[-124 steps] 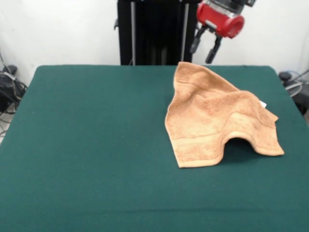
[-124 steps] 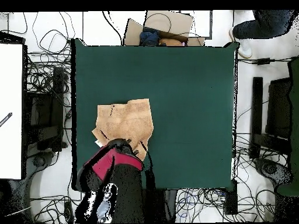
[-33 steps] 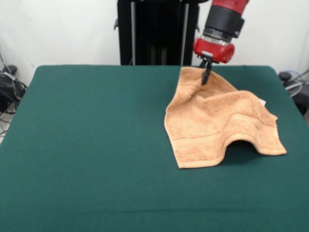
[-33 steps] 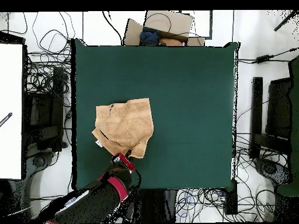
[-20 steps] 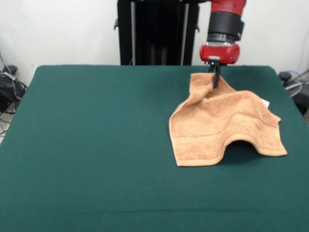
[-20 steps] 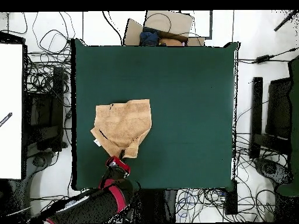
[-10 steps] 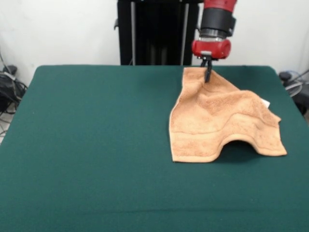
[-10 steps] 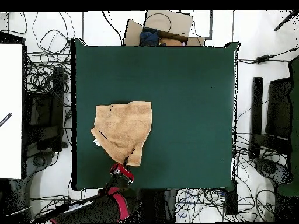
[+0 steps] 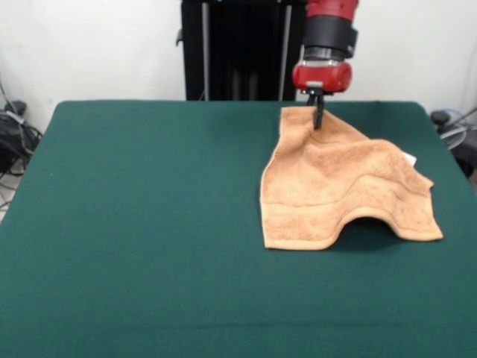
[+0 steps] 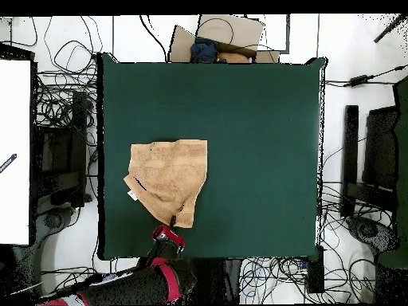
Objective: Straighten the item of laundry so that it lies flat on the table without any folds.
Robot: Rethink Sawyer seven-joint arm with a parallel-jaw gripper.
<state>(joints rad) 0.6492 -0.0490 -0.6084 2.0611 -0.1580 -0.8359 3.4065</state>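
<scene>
The item of laundry [image 9: 339, 183] is an orange-tan towel lying rumpled on the right half of the green table [image 9: 149, 224]. Its front edge arches up off the cloth, and a small white tag [image 9: 406, 159] pokes out on the right. My gripper [image 9: 318, 119] hangs at the towel's far corner, shut on that corner, which is pulled slightly up. In the overhead view the towel [image 10: 169, 179] lies near the table's lower left, with the gripper [image 10: 172, 220] at its lower corner.
Cables and equipment [image 10: 60, 143] crowd the floor around the table [image 10: 263, 135]. A black frame [image 9: 242, 48] stands behind the far edge. A cardboard box [image 10: 219, 36] sits beyond the table's top edge in the overhead view.
The gripper came down from above the towel and shut on its far corner. It then drew the corner sideways and back toward the far edge, stretching the towel out a little.
</scene>
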